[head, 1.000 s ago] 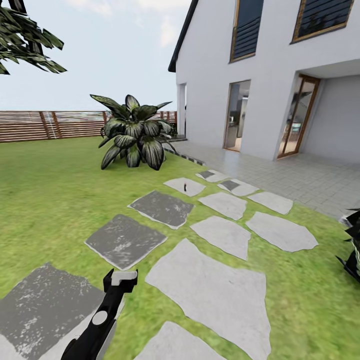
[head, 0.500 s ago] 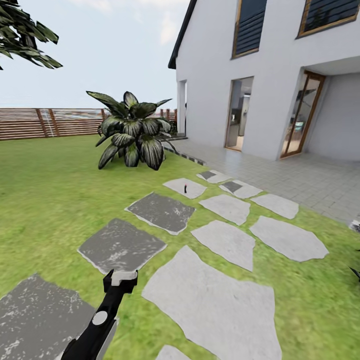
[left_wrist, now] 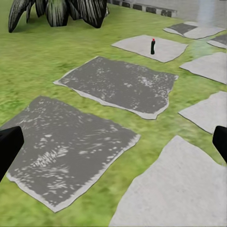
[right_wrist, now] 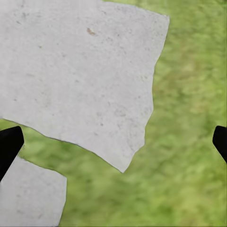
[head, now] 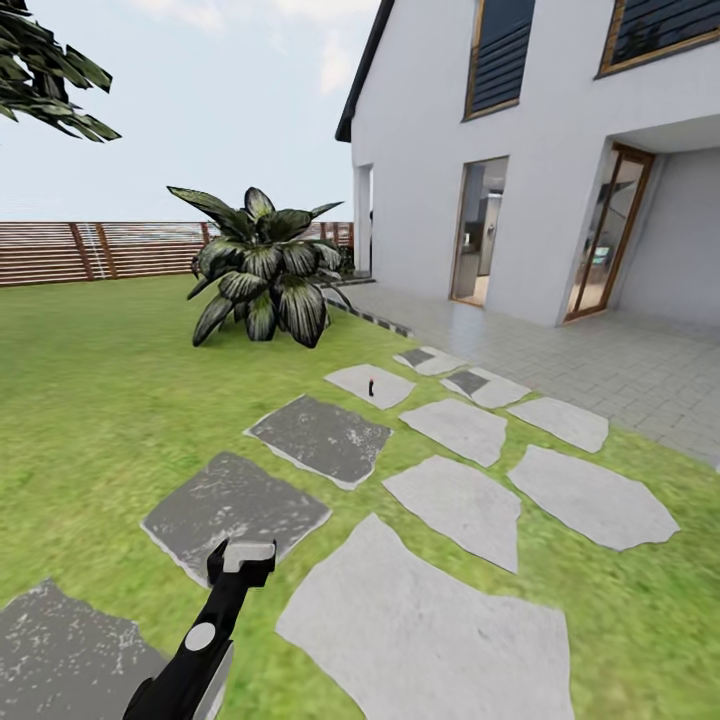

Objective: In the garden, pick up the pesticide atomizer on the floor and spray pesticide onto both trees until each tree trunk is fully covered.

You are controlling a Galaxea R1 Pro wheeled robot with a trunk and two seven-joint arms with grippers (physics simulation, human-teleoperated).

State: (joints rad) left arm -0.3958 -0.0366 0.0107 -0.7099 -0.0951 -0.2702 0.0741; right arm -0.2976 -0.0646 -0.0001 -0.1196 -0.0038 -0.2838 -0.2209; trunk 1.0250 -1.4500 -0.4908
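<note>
Rough, matt grass (head: 90,400) is seen around the left hand (head: 240,560), whose black arm looks like smooth, slightly glossy plastic with a pale grey matt tip. Just beyond the hand, dark grey slabs (left_wrist: 71,146) show a coarse, mottled stone face flecked with white; the pale slabs (right_wrist: 80,71) under the right hand (right_wrist: 113,142) look smoother, matt and faintly grained. Farther ahead, the atomizer (left_wrist: 152,46) looks dark and smooth with a red top. The fence (head: 60,250) is of brown slatted wood. The house wall (head: 430,150) is rendered smooth and matt, its glass doors (head: 478,232) glossy in wood-coloured frames.
</note>
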